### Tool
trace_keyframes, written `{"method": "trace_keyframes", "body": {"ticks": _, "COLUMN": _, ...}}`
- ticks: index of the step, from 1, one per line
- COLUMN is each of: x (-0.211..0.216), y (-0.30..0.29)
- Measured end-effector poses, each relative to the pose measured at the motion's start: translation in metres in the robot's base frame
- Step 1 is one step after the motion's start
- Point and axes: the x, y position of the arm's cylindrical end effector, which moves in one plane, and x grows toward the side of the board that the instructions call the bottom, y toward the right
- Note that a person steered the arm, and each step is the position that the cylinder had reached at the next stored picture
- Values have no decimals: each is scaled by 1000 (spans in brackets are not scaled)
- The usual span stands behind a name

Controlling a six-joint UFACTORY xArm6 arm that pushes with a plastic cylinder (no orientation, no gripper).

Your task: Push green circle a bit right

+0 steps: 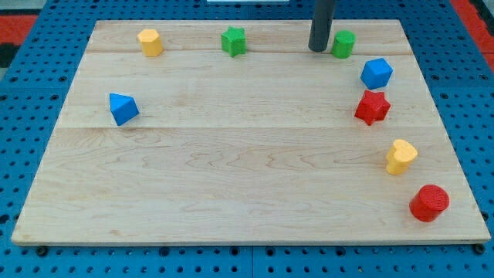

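Observation:
The green circle (pixel 344 43) is a small green round block near the view's top, right of centre, on the wooden board (pixel 231 170). My tip (pixel 318 49) is the lower end of the dark rod, just left of the green circle, touching it or nearly so.
A green star (pixel 233 41) and a yellow block (pixel 150 42) lie along the top to the left. A blue block (pixel 377 73), red star (pixel 372 106), yellow block (pixel 400 157) and red circle (pixel 429 203) run down the right side. A blue block (pixel 123 108) sits at left.

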Motion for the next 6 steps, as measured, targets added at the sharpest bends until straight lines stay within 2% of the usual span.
{"method": "trace_keyframes", "body": {"ticks": 3, "x": 0, "y": 32}}
{"method": "trace_keyframes", "body": {"ticks": 6, "x": 0, "y": 29}}
